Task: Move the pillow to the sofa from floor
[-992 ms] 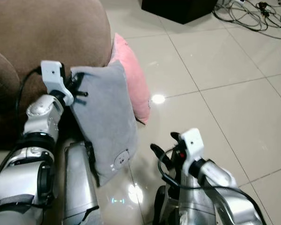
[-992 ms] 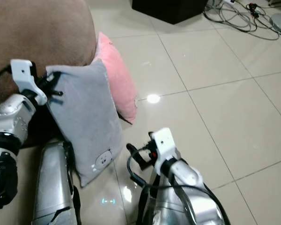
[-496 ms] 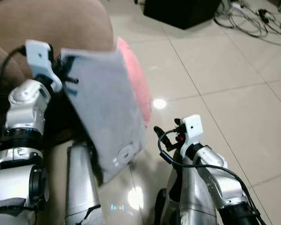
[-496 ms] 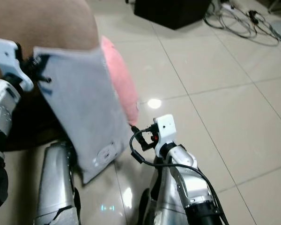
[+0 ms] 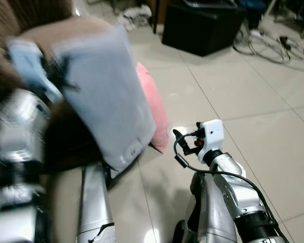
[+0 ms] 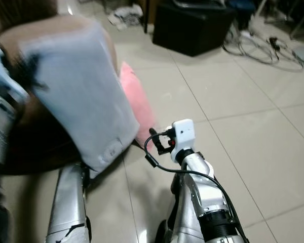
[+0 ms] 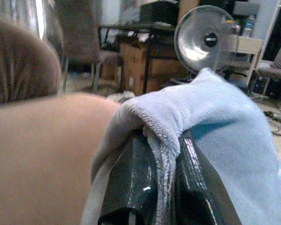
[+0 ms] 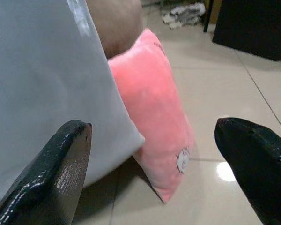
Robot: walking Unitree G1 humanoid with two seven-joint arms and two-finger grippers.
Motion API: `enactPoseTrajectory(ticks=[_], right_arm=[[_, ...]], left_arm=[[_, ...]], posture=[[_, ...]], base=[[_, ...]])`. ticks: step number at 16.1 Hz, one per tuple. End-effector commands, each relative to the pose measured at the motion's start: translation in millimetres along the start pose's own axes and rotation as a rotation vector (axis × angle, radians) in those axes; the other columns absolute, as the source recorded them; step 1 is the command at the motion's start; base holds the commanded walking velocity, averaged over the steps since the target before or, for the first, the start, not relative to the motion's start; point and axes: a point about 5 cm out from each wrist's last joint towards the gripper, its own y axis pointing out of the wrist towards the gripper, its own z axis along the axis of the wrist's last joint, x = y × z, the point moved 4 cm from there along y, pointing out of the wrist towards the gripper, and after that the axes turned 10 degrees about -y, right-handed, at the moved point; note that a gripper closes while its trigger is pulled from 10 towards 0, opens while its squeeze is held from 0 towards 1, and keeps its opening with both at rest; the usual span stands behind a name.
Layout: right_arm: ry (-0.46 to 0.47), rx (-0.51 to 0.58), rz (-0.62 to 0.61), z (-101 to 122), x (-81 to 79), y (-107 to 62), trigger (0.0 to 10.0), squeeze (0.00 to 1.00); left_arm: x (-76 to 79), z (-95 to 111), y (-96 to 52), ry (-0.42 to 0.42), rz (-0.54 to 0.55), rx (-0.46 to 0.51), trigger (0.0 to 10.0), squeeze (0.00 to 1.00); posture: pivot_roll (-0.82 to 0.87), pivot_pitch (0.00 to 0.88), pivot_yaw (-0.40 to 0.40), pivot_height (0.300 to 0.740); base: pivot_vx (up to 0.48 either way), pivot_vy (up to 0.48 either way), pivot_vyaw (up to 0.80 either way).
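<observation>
Two pillows: grey pillow (image 5: 104, 96) pinched by left end effector (image 7: 164, 187), pink pillow (image 8: 154, 117) floored.

1. The tiled floor (image 5: 253, 101) is pale, glossy beige, with thin grout lines and bright light spots.
2. A pink pillow (image 5: 154, 109) stands on edge on the tiles near centre, leaning against the brown sofa (image 5: 50, 30) at 10 o'clock.
3. A black box (image 5: 202, 25) sits on the floor at 12 o'clock.
4. Tangled cables (image 5: 273, 48) lie at 1 o'clock.
5. A pale crumpled heap (image 5: 134, 15), blurred, lies at 11 o'clock.
</observation>
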Motion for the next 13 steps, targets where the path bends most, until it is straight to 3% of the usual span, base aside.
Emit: enactPoseTrajectory(ticks=[1,2,4,8,13], right_arm=[[-0.022,0.057,-0.008,14.8,2.0,0.5,10.0,0.0],[-0.014,0.08,-0.006,23.5,0.4,2.5,10.0,0.0],[0.004,0.098,-0.036,28.2,4.5,4.6,10.0,0.0],[0.019,0.087,-0.055,23.6,5.3,2.7,10.0,0.0],[0.014,0.058,-0.053,15.6,2.1,-2.1,10.0,0.0]], left_arm=[[11.4,0.0,-3.1,-0.036,0.004,0.03,0.0,0.0],[20.3,-27.6,-11.0,-0.067,0.01,-0.029,0.0,0.0],[28.0,-53.7,-20.7,-0.113,0.034,-0.097,0.0,0.0],[45.4,-59.3,-18.1,-0.124,0.004,-0.114,0.0,0.0],[54.4,-54.0,-16.7,-0.141,-0.012,-0.103,0.0,0.0]], posture=[[0.27,0.023,-0.077,0.454],[0.27,0.021,-0.076,0.464],[0.27,0.021,-0.073,0.484],[0.25,0.03,-0.071,0.524],[0.24,0.041,-0.069,0.574]], base=[[0.0,0.0,0.0],[0.0,0.0,0.0],[0.0,0.0,0.0],[0.0,0.0,0.0],[0.0,0.0,0.0]])
